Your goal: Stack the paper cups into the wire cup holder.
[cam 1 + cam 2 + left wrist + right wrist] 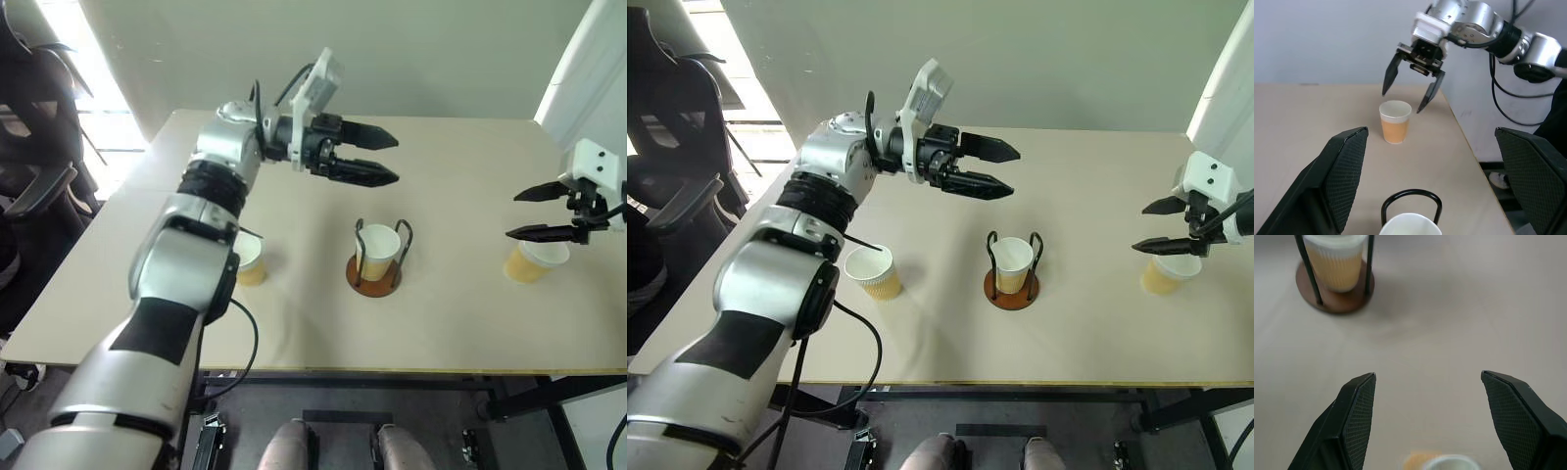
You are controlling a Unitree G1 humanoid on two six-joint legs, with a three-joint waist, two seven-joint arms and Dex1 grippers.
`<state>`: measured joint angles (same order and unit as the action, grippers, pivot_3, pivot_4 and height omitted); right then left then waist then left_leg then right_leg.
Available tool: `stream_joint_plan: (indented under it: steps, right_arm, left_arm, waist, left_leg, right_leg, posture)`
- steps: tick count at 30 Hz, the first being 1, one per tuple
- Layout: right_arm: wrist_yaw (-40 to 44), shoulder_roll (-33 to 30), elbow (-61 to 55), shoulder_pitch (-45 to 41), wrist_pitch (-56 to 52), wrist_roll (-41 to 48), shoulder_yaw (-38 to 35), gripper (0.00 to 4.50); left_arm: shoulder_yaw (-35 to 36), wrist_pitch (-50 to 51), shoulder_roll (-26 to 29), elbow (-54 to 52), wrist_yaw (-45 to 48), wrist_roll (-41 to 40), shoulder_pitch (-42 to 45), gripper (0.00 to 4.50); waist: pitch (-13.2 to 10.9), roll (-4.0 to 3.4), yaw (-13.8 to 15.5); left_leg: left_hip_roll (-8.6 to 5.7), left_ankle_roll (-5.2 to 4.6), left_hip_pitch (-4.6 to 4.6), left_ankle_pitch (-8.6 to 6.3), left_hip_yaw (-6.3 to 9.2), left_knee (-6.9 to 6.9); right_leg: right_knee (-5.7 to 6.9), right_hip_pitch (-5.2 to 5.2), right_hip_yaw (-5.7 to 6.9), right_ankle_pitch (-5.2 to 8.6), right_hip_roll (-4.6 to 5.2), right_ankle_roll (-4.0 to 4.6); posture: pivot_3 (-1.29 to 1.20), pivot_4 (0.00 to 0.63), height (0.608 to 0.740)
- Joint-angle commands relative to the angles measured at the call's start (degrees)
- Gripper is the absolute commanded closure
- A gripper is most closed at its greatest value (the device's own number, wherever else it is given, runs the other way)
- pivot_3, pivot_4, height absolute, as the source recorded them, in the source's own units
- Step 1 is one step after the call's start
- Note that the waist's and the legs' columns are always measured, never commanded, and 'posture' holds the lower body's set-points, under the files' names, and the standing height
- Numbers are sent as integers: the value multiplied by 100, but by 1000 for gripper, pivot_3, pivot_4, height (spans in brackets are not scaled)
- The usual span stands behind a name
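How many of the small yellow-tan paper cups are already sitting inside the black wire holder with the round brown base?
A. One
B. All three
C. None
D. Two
A: one paper cup stands in the wire holder; two others stand apart on the beige table.

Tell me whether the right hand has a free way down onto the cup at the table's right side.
Probably yes. The right hand hangs open just above that paper cup, fingers spread wider than its rim, with bare table around it. The wire cup holder and the left hand stand well off.
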<state>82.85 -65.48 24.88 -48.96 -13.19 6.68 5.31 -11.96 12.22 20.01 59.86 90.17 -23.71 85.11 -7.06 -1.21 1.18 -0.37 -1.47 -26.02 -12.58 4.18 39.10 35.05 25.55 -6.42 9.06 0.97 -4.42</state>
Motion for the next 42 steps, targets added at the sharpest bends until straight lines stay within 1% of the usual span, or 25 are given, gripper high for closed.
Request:
stream_joint_plan:
  steps: [1, 3, 8, 14, 22, 30, 42]
  right_arm:
    - [175, -221, 147, -92, 475, -324, 85, 960]
    - [195, -222, 367, -146, 851, -584, 220, 960]
    - [241, -167, 881, -235, 1523, -995, 433, 960]
    - [159, -11, 1570, -398, 2058, -1407, 608, 960]
    - [150, 129, 2302, -823, 2485, -1893, 801, 960]
    - [158, 145, 2733, -868, 2895, -2266, 982, 960]
    - [-254, 280, 3413, -1179, 3139, -2746, 1164, 960]
  left_arm:
    - [-569, -694, 325, -804, 226, -32, -337, 55]
    - [-667, -691, 342, -734, 233, 12, -298, 55]
    - [-660, -819, 292, -573, 233, 14, -193, 55]
    - [-733, -777, 339, -601, 233, 9, -200, 55]
    - [-673, -768, 331, -584, 233, 13, -172, 55]
    - [-616, -770, 282, -562, 233, 32, -142, 55]
    - [-562, -836, 275, -623, 233, 36, -179, 55]
  waist:
    - [1, -2, -7]
    - [1, -2, -20]
    - [1, -2, -5]
    - [1, -2, -17]
    - [1, -2, -30]
    - [1, -2, -33]
    - [1, -2, -33]
  left_leg:
    - [0, -1, 3, 1, -1, -1]
    - [3, -1, 5, 1, 2, 0]
    - [-2, -12, 3, 7, 3, 4]
    - [-4, -15, 6, 8, 2, 3]
    - [-4, -15, 6, 7, 3, -4]
    - [-4, -16, 4, 7, 4, -6]
    - [-4, -16, 5, 6, 4, -9]
  right_leg:
    - [0, -1, -2, 0, 0, -1]
    - [3, -2, 0, -1, 0, -2]
    - [-3, -7, 2, -10, 5, -9]
    - [-6, -12, 0, -14, 9, -11]
    - [-9, -11, 2, -15, 9, -11]
    - [-11, -10, 2, -16, 11, -9]
    - [-12, -10, 2, -17, 11, -6]
  posture:
    - [0, 150, 740]
    - [0, 150, 740]
    - [0, 150, 740]
    - [0, 150, 740]
    - [0, 150, 740]
    - [0, 150, 740]
    - [0, 150, 740]
